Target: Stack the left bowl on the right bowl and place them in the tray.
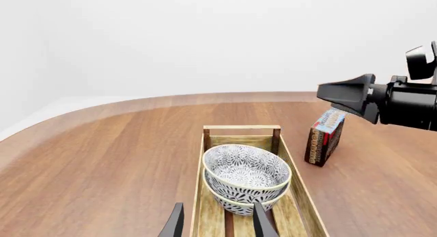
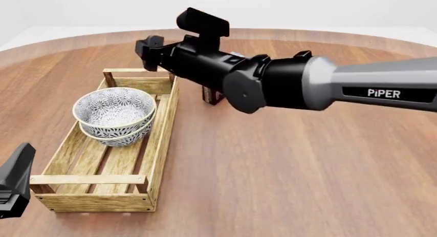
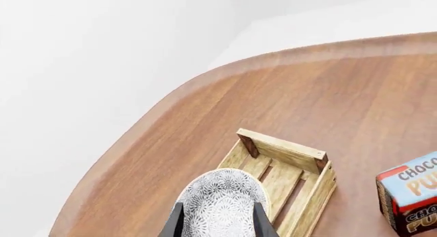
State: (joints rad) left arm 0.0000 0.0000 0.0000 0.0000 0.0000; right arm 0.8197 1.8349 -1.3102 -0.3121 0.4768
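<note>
Right tool (image 2: pixel 147 46) hovers above the tray's (image 2: pixel 161 139) far end, fingers apart, holding nothing. Two patterned bowls (image 2: pixel 114 115) sit stacked inside the tray. Left tool (image 1: pixel 217 221) apparently open, empty.

A bare simulated tabletop, not a real room

Everything sits on one wide wooden table (image 2: pixel 287 165) with a rounded far edge, and beyond that edge there is only flat, featureless white with no walls, furniture or windows. The surfaces look clean and evenly lit, like a computer render. On the table stand a slatted wooden tray (image 2: pixel 160 139) holding two stacked patterned bowls (image 2: pixel 114 114), and just beside the tray's far end a small printed box (image 3: pixel 410 196). A black and grey robot arm (image 2: pixel 307 83) labelled PIPER reaches across above the table.
</note>
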